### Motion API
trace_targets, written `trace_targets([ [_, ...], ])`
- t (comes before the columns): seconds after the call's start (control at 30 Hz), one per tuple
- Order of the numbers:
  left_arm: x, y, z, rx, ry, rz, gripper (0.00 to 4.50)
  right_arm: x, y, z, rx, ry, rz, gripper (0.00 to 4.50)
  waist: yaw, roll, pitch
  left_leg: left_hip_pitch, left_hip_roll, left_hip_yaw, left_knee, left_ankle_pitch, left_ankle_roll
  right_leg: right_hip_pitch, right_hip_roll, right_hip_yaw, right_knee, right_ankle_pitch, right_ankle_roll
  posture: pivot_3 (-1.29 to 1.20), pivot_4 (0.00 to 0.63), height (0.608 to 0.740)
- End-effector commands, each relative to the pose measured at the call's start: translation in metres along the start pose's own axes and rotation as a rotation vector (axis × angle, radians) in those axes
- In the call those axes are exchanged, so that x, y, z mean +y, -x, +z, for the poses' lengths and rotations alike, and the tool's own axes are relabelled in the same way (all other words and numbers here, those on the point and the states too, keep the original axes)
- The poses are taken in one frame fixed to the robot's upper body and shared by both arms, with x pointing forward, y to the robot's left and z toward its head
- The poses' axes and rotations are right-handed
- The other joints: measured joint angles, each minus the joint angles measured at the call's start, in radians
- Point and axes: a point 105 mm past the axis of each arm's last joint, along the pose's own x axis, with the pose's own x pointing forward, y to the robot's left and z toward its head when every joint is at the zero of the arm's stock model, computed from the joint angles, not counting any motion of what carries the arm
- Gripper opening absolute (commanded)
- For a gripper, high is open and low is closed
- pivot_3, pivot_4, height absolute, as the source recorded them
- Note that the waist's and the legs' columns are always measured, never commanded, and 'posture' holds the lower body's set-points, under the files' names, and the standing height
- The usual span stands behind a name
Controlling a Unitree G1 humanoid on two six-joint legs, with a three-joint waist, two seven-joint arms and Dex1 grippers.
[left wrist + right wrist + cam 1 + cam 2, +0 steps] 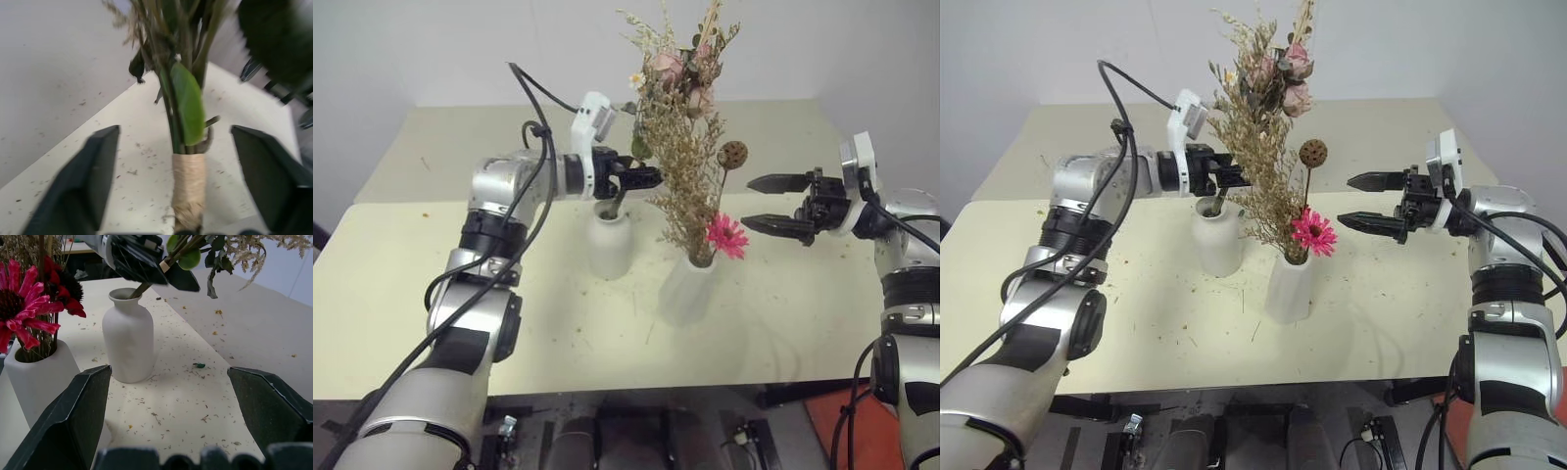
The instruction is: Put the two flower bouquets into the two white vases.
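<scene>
Cream-pink blooms (680, 70) with green leaves already have their stems down in the round vase (610, 240), twine-wrapped bundle sitting right between the left jaws (646, 176), which are spread either side, not pinching it as far as I can see. Dried tan bunch (690, 166) with the pink flower sits in the ribbed vase (689, 284) next door. Right jaws (773, 203) hang wide apart, empty, off to the side above the desk (783, 313). Looks basically done, maybe just straightening left.
</scene>
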Motion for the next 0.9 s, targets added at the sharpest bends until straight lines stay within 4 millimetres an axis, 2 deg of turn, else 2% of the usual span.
trace_targets([
  [0.03, -0.004, 0.001, 0.021, -0.053, -0.056, 0.000, 2.57, 0.001, 0.005, 0.013, -0.033, 0.043, 0.000, 4.50, 0.000, 0.000, 0.000, 0.000, 0.000, 0.000, 0.000, 0.000, 0.000, 0.000, 0.000, 0.000, 0.000, 0.000, 0.000, 0.00, 0.150, 0.740],
  [0.27, -0.007, 0.004, 0.027, -0.098, -0.049, -0.013, 0.23, 0.004, 0.004, 0.011, -0.036, 0.036, 0.002, 4.50, 0.000, 0.000, 0.000, 0.000, 0.000, 0.000, 0.000, 0.000, 0.000, 0.000, 0.000, 0.000, 0.000, 0.000, 0.000, 0.00, 0.150, 0.740],
  [0.67, -0.020, 0.016, 0.041, -0.244, -0.066, -0.050, 0.20, 0.002, 0.004, 0.011, -0.036, 0.035, -0.007, 4.50, 0.000, 0.000, 0.000, 0.000, 0.000, 0.000, 0.000, 0.000, 0.000, 0.000, 0.000, 0.000, 0.000, 0.000, 0.000, 0.00, 0.150, 0.740],
  [0.9, -0.023, 0.031, 0.027, -0.355, -0.068, -0.020, 0.20, 0.001, 0.005, 0.012, -0.038, 0.034, -0.015, 4.50, 0.002, 0.000, 0.000, 0.000, 0.001, 0.000, 0.000, 0.000, 0.000, 0.000, 0.000, 0.000, 0.001, 0.000, 0.000, 0.00, 0.150, 0.740],
])
